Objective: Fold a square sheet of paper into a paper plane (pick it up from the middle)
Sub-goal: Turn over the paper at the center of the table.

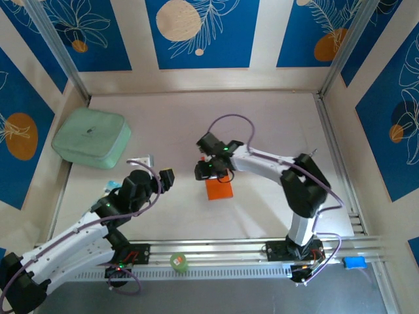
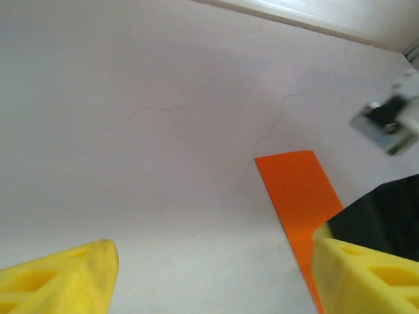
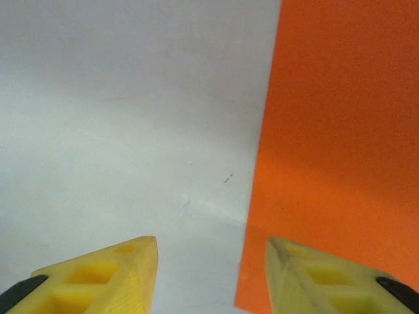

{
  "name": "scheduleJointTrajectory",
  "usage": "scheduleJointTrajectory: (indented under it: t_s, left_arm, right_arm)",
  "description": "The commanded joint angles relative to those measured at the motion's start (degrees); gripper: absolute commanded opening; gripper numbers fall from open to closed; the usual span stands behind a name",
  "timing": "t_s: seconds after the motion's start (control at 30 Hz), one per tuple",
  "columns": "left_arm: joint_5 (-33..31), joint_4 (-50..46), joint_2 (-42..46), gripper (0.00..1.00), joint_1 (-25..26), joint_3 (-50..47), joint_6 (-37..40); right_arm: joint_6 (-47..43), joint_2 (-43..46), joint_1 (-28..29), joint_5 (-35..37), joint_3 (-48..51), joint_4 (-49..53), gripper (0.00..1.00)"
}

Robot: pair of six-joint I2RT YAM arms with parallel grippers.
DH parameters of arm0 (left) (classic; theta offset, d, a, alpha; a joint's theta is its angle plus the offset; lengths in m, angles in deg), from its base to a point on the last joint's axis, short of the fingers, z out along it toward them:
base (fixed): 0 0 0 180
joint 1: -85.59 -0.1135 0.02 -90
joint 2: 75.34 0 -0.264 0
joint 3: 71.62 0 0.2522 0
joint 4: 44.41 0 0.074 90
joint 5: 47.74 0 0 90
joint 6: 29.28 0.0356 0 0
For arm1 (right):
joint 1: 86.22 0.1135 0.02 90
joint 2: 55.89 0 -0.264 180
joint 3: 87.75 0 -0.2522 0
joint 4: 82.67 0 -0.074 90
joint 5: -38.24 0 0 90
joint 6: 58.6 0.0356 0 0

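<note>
The square sheet of paper (image 1: 219,189) is bright orange and lies flat on the table near the middle. My right gripper (image 1: 204,169) hovers just above its far left corner, open; in the right wrist view the paper (image 3: 340,144) covers the right half, with one yellow finger (image 3: 327,278) over its edge and the other (image 3: 105,281) over bare table. My left gripper (image 1: 167,180) is open to the left of the sheet; its wrist view shows the paper (image 2: 301,193) as an orange strip running behind the right finger (image 2: 366,275).
A pale green cushion-like pad (image 1: 90,137) lies at the back left. A small green round object (image 1: 179,262) rests on the rail at the near edge. A small metal bracket (image 1: 142,159) is part of the left gripper. Walls close in the table on three sides.
</note>
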Motion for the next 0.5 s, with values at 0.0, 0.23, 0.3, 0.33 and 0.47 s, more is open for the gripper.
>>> scheduleJointTrajectory:
  t_s: [0.0,0.23,0.3,0.33,0.47]
  left_arm:
    - [4.2,-1.0,-2.4,0.64,-1.1,1.4,-0.9]
    - [15.8,5.1,-13.8,0.34,-2.2,4.0,-1.5]
    - [19.5,6.6,-18.2,0.29,-2.3,5.4,-1.9]
    - [21.6,7.9,-20.6,0.28,-2.3,6.1,-2.2]
    - [29.1,11.6,-29.4,0.22,-2.3,9.0,-3.8]
  right_arm:
    - [5.7,6.8,-5.7,-14.3,6.3,-12.1,0.45]
    - [7.2,15.0,-17.8,-20.8,20.8,-18.0,0.23]
    - [6.7,16.1,-20.0,-22.0,23.5,-18.3,0.18]
    - [6.4,16.4,-20.9,-22.4,24.7,-18.4,0.17]
    - [5.7,16.2,-22.1,-23.6,26.8,-19.0,0.14]
